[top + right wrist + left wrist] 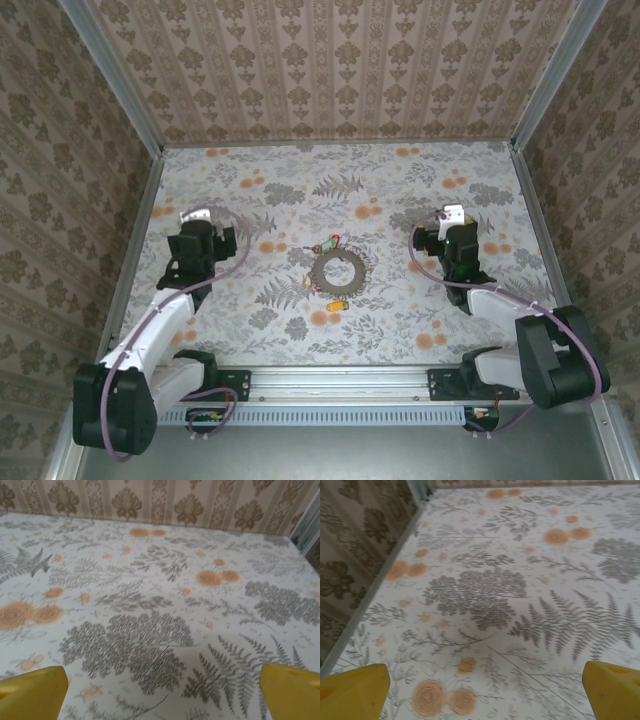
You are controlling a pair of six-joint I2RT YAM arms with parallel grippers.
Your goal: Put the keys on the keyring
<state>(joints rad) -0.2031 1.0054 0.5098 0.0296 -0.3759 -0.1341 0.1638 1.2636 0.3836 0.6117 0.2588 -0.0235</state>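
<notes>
The keyring (337, 272), a dark beaded loop, lies flat in the middle of the flowered table. Its small yellow tag (338, 303) rests at its near rim. The keys (329, 244), tiny with green and red tags, lie bunched at the loop's far rim; I cannot tell whether they are threaded on it. My left gripper (203, 226) hovers to the left of the loop, well apart from it. In the left wrist view the left gripper (487, 692) is open, its yellow fingertips (355, 690) wide over bare cloth. My right gripper (450, 222) is to the right of the loop and in its wrist view the right gripper (162, 695) is open and holds nothing.
Patterned walls close the table on three sides, with a metal post (115, 80) at the far left corner and another (560, 75) at the far right. A metal rail (340, 380) with the arm bases runs along the near edge.
</notes>
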